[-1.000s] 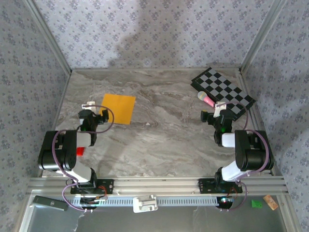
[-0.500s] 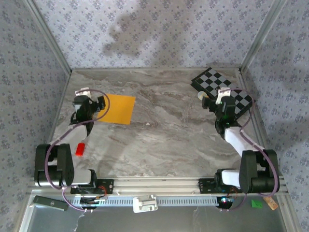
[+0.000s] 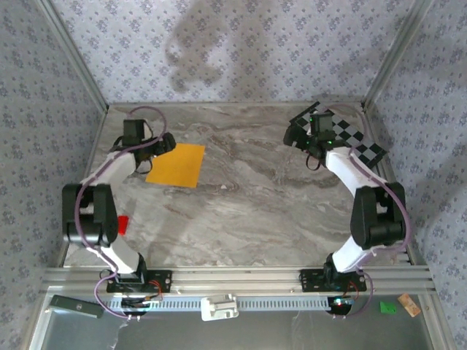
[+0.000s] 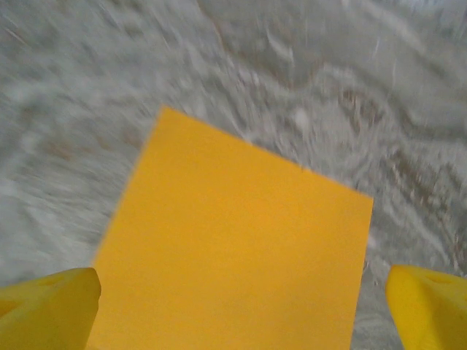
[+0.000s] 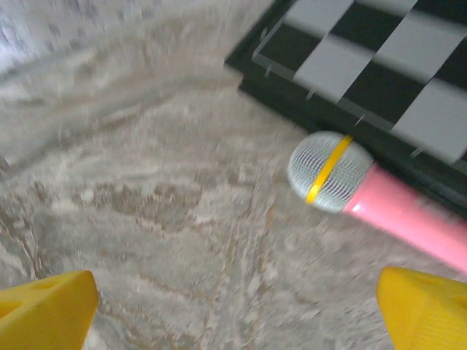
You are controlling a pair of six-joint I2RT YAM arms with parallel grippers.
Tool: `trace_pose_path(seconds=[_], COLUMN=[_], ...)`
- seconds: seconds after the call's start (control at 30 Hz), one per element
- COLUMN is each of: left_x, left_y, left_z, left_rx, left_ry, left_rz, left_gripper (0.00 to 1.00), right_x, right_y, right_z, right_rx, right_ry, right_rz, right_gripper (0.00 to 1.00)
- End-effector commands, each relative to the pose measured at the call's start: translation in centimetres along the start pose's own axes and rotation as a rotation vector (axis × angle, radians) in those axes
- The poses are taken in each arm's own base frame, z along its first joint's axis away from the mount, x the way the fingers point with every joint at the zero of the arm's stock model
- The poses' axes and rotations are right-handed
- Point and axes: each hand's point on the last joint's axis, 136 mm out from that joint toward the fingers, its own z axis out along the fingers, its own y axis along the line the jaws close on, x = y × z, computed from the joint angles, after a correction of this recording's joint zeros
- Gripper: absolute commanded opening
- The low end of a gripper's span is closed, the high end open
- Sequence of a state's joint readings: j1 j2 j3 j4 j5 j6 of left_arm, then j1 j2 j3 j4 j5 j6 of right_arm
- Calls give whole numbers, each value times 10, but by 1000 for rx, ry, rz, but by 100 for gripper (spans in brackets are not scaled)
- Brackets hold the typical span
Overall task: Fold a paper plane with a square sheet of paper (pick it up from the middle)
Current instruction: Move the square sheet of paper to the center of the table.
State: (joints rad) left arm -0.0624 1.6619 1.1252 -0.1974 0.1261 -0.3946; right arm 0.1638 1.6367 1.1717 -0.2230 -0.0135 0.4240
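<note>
The square sheet of paper lies flat on the marble table, left of centre, orange-yellow and unfolded. In the left wrist view the sheet of paper spreads below and between my yellow fingertips. My left gripper hovers open over the sheet's far left corner, with nothing between its jaws. My right gripper is open at the near left corner of the checkered board, above bare table. Its yellow fingertips stand wide apart in the right wrist view.
A pink stick with a grey mesh head lies against the checkered board's edge. A small red block sits by the left arm. Patterned walls and metal posts close in the table on three sides.
Both arms have stretched out from their folded poses toward the back of the table. The left gripper moved over the paper's far left corner, the right one to the board's corner.
</note>
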Motion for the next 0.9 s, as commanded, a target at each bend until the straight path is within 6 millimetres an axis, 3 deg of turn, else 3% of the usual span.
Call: trace_pose_path(seconds=[0.0,0.27,0.43,0.63,0.87], left_x=[24,41,61,85,141], left_y=[-12,-3,-1,2,-11], left_z=[16,59,72,71,50], left_rx=[-21,-184,-205,-208,-217], left_ry=[165,289,360,435,554], left_rz=[-8,17,30,49,87], left_gripper=[99,96,95,91,89], right_x=[6,16,17,20,24], right_y=[30,55,62,66,68], right_z=[4,23,27,30,35], right_rx=[-58,-86,-99,-104,-107], right_ry=[68,120,129,143,151], right_rz=[21,-2,-15,-27,-24], right_gripper=[100,100,100,100,100])
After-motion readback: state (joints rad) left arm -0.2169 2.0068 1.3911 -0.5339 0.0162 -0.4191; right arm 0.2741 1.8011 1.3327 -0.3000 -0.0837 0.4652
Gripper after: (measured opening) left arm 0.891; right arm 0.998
